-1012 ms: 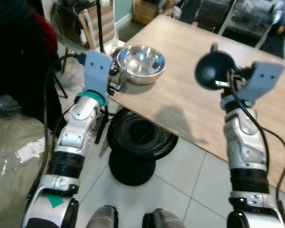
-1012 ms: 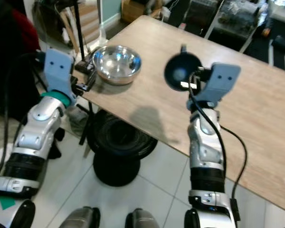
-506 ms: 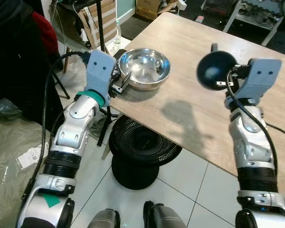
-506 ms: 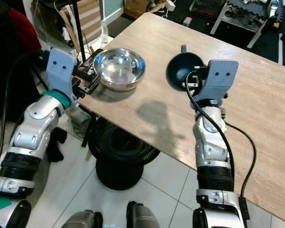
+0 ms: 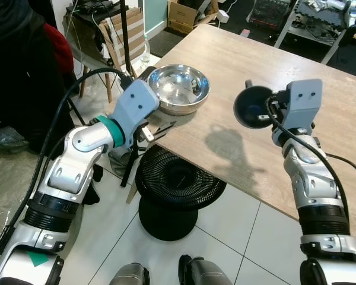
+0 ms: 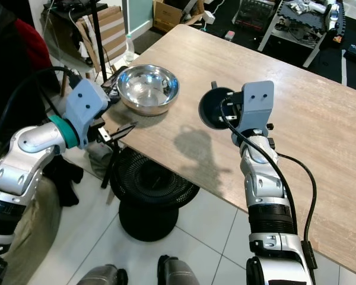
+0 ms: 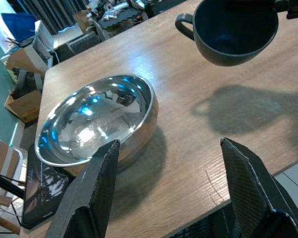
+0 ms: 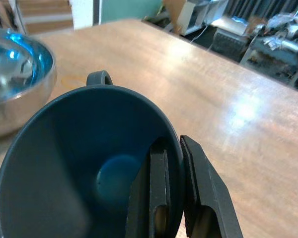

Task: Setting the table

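A shiny steel bowl [image 5: 179, 88] stands upright on the wooden table [image 5: 225, 53], close to its near left corner. My left gripper [image 5: 157, 127] is open and holds nothing. It hovers just off the table edge in front of the bowl [image 7: 97, 119], apart from it. A dark blue cup [image 5: 251, 107] with a small handle is held above the table to the right of the bowl. My right gripper [image 8: 171, 148] is shut on its rim, one finger inside and one outside. The cup [image 7: 236, 29] casts a shadow on the wood.
A flat black device [image 7: 44, 183] lies on the table corner beside the bowl. Under the table edge stands a round black ribbed stool [image 5: 178, 178]. A person in dark clothes [image 5: 18, 71] is at the left, with a slatted chair [image 5: 127, 24] behind.
My left gripper has drawn back from the bowl's rim to the table edge and stands apart from it. The right arm has brought the cup lower and slightly left.
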Robot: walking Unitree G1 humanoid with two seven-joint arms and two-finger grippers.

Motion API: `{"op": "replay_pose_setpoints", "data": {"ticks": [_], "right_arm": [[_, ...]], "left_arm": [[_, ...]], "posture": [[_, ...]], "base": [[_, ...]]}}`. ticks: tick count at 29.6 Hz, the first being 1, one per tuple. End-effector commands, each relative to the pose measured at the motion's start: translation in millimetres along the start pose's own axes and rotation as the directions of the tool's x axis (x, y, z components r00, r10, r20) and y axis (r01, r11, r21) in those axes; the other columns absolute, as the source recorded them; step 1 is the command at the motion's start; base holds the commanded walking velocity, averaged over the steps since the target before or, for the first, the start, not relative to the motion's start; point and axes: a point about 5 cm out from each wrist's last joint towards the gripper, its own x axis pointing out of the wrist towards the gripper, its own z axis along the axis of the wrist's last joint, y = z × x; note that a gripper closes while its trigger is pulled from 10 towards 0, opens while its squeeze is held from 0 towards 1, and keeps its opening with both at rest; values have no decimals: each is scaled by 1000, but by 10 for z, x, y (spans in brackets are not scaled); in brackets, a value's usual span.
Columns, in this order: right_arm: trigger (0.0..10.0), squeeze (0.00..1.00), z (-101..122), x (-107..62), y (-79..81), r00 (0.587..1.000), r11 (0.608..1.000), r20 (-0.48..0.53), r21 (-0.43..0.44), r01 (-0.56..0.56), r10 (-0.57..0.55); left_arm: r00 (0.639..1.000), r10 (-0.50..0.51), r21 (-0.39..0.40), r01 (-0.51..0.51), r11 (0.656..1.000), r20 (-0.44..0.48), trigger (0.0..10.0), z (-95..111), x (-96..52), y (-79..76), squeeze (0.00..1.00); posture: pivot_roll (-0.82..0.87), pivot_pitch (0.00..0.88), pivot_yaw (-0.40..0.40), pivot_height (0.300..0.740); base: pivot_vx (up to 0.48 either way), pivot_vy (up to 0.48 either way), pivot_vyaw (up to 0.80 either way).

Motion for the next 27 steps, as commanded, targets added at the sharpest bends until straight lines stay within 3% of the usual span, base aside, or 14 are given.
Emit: {"op": "replay_pose_setpoints", "data": {"ticks": [1,13,14,17,21,23,27], "right_arm": [[10000,0,-126,-52,-5,997,999,-69,20,-41,42],[10000,0,-170,-67,48,990,996,-110,16,-86,87],[10000,0,-143,-78,113,987,991,-93,55,-123,128],[10000,0,-143,-78,113,987,991,-93,55,-123,128],[10000,0,-53,-80,310,981,969,-33,166,-185,193],[10000,0,-53,-80,310,981,969,-33,166,-185,193],[10000,0,-96,-103,464,970,957,-55,185,-224,238]], "left_arm": [[997,-73,19,74,997,-18,10000,-8,-4,-96,0],[991,-132,1,132,991,-34,10000,-24,-6,-191,0],[990,-135,-9,135,991,-34,10000,-28,-5,-215,0],[990,-135,-9,135,991,-34,10000,-28,-5,-215,0],[990,-139,-28,138,990,-32,10000,-32,5,-266,0],[990,-139,-28,138,990,-32,10000,-32,5,-266,0],[991,-132,-38,131,991,-28,10000,-25,16,-283,0]], "posture": [[46,52,-11,740],[46,62,-9,740],[45,65,-11,740],[45,65,-11,740],[50,65,-15,740],[50,65,-15,740],[47,65,-16,740]], "base": [[0,0,0],[0,0,0],[0,0,0],[0,0,0],[0,0,0],[0,0,0],[0,0,0]]}}
